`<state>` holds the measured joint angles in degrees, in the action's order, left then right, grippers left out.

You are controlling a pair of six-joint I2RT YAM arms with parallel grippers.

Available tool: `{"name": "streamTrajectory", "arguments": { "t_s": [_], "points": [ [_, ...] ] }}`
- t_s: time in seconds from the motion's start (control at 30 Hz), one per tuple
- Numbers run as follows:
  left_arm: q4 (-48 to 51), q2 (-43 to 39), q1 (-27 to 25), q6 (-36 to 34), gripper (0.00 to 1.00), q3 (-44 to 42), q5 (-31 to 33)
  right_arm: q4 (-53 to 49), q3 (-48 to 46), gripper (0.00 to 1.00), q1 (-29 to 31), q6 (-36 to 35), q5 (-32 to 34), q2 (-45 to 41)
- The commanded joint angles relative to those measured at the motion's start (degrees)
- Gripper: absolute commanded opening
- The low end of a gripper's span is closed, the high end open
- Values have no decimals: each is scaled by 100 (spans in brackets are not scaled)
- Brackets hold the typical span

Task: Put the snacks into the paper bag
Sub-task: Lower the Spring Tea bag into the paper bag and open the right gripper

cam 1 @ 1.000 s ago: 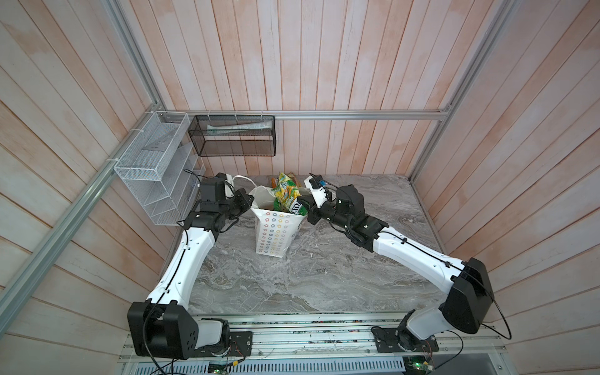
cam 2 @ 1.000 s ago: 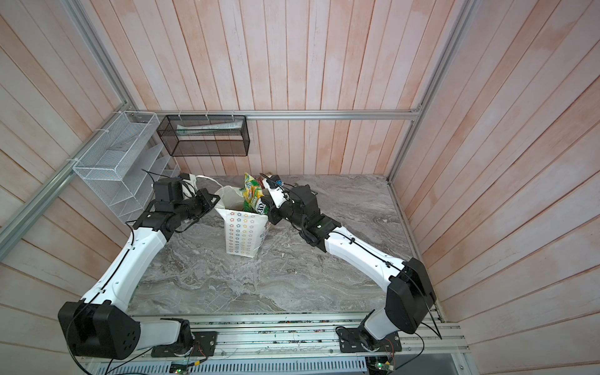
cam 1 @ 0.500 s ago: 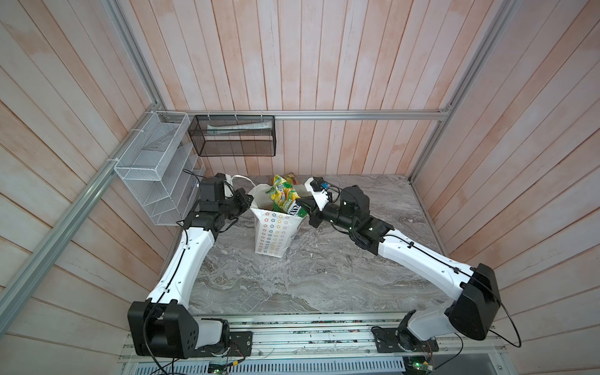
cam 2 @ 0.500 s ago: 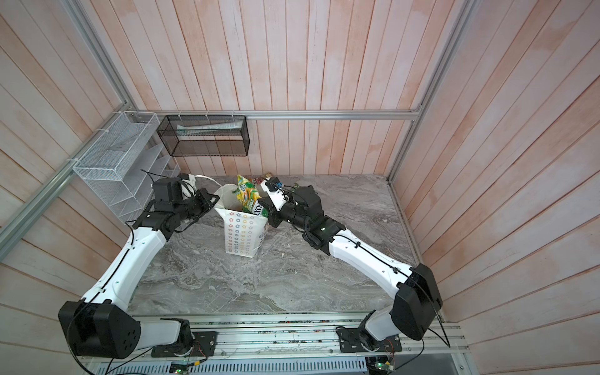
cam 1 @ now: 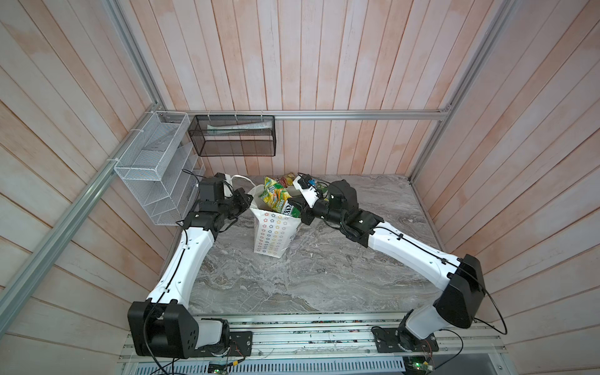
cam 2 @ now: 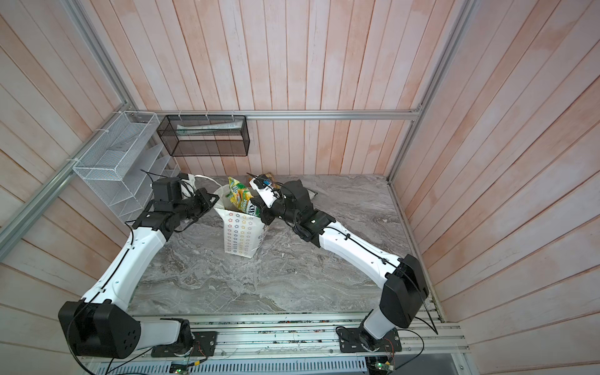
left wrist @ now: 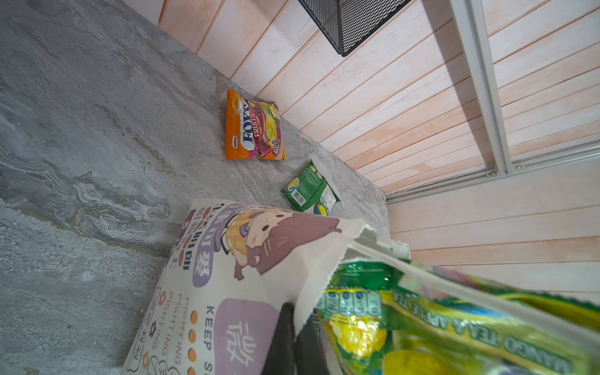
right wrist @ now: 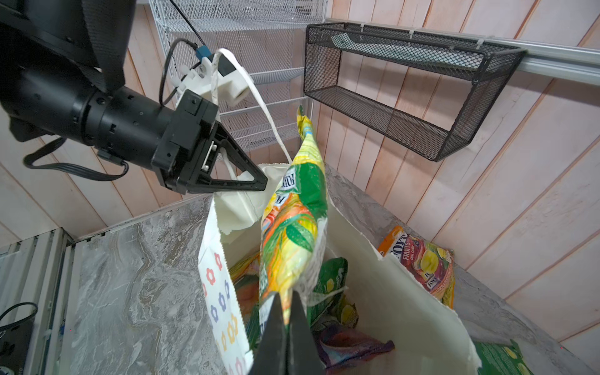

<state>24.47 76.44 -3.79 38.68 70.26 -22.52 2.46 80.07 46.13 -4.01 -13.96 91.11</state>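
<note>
Right wrist view: at the bottom centre of the frame, the right gripper point(right wrist: 285, 303) is clamped on one end of a green-yellow FOX'S packet point(right wrist: 292, 220). The packet's long axis runs straight away from the pincer toward the top centre, tilted rather than flat. Directly beneath it gapes the paper bag point(right wrist: 376, 285), upright on the marble table point(right wrist: 130, 276), so the way in lies downward from the pincer, not sideways. A drop looks likely to land the packet inside, though its free end stands above the rim and could catch.

Other snacks already lie in the bag: a green packet point(right wrist: 332, 276), a purple packet point(right wrist: 350, 347) and an orange-tinted packet point(right wrist: 243, 285). At the far rim, centre left, the left gripper point(right wrist: 259, 186) is pinched together on the bag's paper edge, near a white cord handle point(right wrist: 259, 97), holding the mouth open. Right of the bag, an orange packet point(right wrist: 422, 269) reading "FOX'S FRUITS" lies flat by the wall.

The left wrist view adds "SAVORIA" on that orange packet, a barcoded green packet point(left wrist: 310, 191) on the table beside it, "MANGO TEA" on the held one, and "KEEP" and "FIGHTING" on the bag's cartoon side. Beyond, a black mesh basket point(right wrist: 406, 91) and a white wire rack point(right wrist: 253, 32) hang on the wooden wall.
</note>
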Motion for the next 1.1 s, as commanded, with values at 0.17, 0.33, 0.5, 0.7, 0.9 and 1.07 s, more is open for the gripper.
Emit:
{"name": "streamTrajectory", "arguments": {
  "t_s": [0.17,0.33,0.5,0.7,0.9,1.07],
  "points": [
    [-559,-152,36,52,5,58,-59,-996,1254,50,-56,410,1313,326],
    [-530,-150,36,52,5,58,0,-2000,2086,76,-42,1557,2864,68],
    [-507,-82,36,78,5,60,37,-2623,1636,98,-388,3266,3040,-630],
    [-517,-120,33,96,5,67,-49,-2599,549,98,-397,4962,3282,-1410],
    [-522,-148,37,105,5,67,-77,-1992,-2,96,-340,5611,2870,-1256],
    [-513,-172,36,79,5,78,-24,-1178,-551,67,-341,5993,2713,-1220]
  ]
}}
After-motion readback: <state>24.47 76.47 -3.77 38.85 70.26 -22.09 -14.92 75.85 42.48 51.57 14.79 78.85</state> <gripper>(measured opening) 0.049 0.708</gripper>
